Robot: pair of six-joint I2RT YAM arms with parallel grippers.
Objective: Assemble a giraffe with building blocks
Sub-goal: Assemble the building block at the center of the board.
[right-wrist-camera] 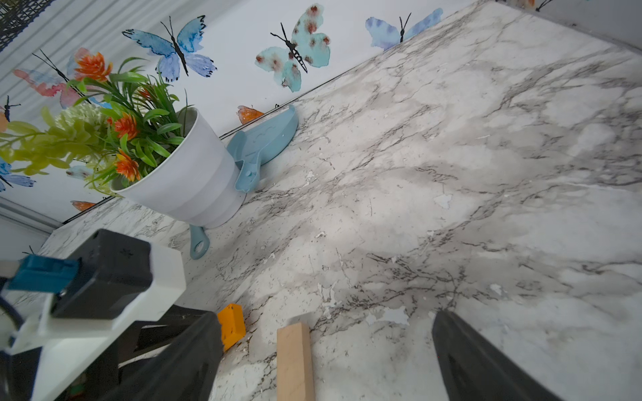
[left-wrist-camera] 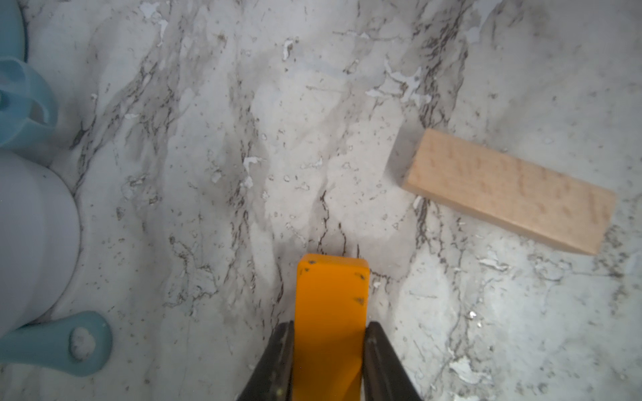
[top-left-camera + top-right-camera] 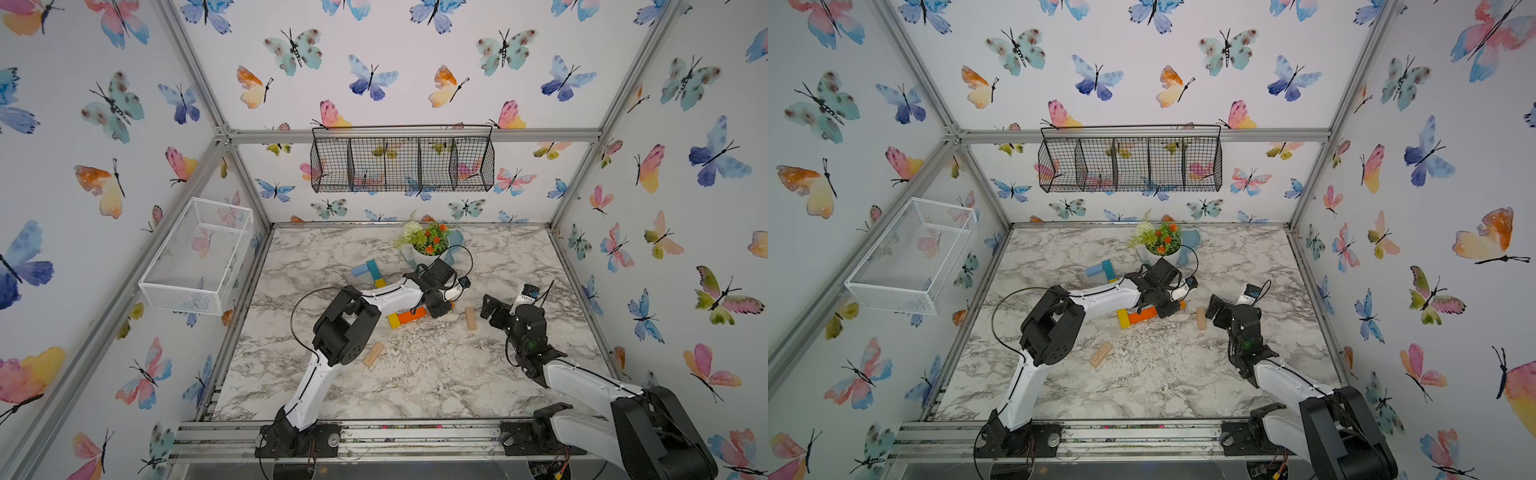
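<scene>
The giraffe [image 3: 373,270] lies flat on the marble. Its light-blue bar [image 3: 360,270], teal bar and a yellow bar [image 3: 380,283] run under my left arm to another yellow bar [image 3: 393,321] and an orange bar [image 3: 411,316]. My left gripper [image 2: 330,347] is shut on a second orange block [image 2: 330,305], held just beyond that orange bar in both top views [image 3: 1182,305]. One plain wood block [image 3: 470,318] lies on the table between my left gripper and my open right gripper [image 1: 328,330]. Another plain wood block [image 3: 373,354] lies nearer the front.
A white pot of artificial flowers [image 3: 426,245] stands at the back, with a blue scoop [image 1: 267,139] behind it and a teal brush handle [image 1: 198,243] sticking out beneath. A white mesh basket [image 3: 195,257] hangs on the left wall. A black wire basket [image 3: 403,164] hangs on the back wall.
</scene>
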